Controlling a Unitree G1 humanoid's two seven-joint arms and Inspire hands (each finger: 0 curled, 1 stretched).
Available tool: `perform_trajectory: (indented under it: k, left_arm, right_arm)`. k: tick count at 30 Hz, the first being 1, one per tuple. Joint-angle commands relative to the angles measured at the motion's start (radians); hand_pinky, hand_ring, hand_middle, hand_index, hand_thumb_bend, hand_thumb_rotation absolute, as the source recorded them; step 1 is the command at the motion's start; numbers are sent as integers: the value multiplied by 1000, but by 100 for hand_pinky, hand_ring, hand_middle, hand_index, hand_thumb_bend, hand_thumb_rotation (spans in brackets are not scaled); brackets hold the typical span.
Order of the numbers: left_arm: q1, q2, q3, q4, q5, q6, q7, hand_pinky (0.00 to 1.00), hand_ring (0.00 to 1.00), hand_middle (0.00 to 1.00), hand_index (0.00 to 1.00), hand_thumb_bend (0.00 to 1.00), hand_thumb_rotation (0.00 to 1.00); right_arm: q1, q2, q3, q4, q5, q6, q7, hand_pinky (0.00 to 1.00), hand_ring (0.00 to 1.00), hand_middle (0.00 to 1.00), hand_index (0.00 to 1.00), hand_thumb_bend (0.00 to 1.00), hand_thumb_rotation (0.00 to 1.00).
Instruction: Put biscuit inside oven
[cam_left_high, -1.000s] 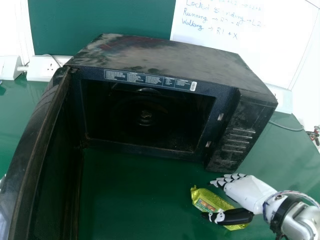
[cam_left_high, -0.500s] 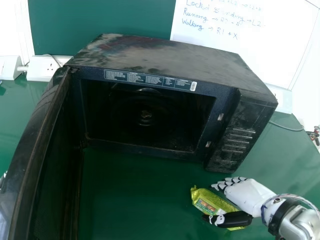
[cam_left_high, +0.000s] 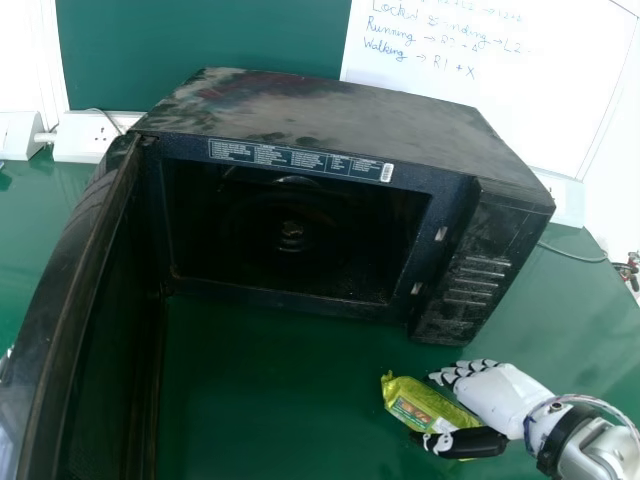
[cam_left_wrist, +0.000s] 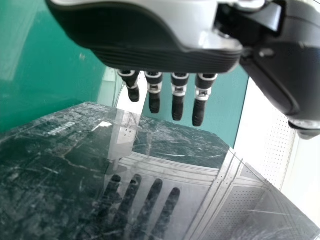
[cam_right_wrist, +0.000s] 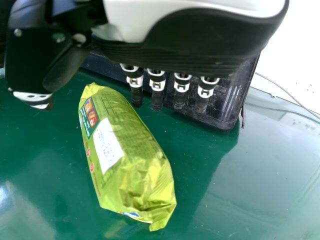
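Observation:
My right hand (cam_left_high: 500, 398) is at the lower right in the head view, its fingers extended above the biscuit packet (cam_left_high: 425, 404), thumb on the packet's near side. In the right wrist view the green-yellow packet (cam_right_wrist: 125, 150) lies on the table beneath the hand (cam_right_wrist: 190, 55), whose fingers are straight and not curled round it. The black oven (cam_left_high: 330, 120) stands with its door (cam_left_high: 70, 300) swung wide at the left; its cavity (cam_left_high: 290, 240) is dark. In the left wrist view my left hand (cam_left_wrist: 150, 55) has straight fingers above a glossy dark surface that reflects them.
The green table (cam_left_high: 270, 390) stretches in front of the oven. Behind stand a whiteboard (cam_left_high: 500, 70) with writing and a socket box (cam_left_high: 90, 137). A cable (cam_left_high: 575, 253) runs at the oven's right side.
My right hand has shifted slightly to the right and a little downward in the head view, baring more of the packet. The packet and oven have not moved.

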Motion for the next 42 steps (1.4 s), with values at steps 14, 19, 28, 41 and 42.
perform_trajectory:
  k: [14, 19, 28, 41, 42]
  left_arm:
    - [15, -2, 13, 1, -11, -29, -14, 77, 82, 89, 92, 100, 92]
    - [21, -8, 9, -9, 3, -34, -5, 75, 82, 88, 91, 100, 92]
    - [28, -9, 2, -16, 2, -35, -10, 76, 83, 89, 92, 100, 96]
    - [35, -9, 1, -32, -1, -28, -2, 79, 84, 89, 93, 100, 95]
    - [35, -8, 0, -32, -5, -26, -4, 80, 84, 90, 93, 100, 95]
  right_arm:
    - [32, 48, 42, 32, -162, 17, -82, 100, 100, 100, 100, 82, 100]
    - [36, 59, 60, 45, -201, 18, -118, 100, 100, 100, 100, 82, 100]
    - [40, 90, 100, 94, -243, 10, -211, 100, 100, 100, 100, 82, 100]
    - [27, 119, 148, 129, -256, 16, -254, 100, 100, 100, 100, 83, 99]
    - [25, 121, 151, 134, -252, 14, -257, 100, 100, 100, 100, 82, 100]
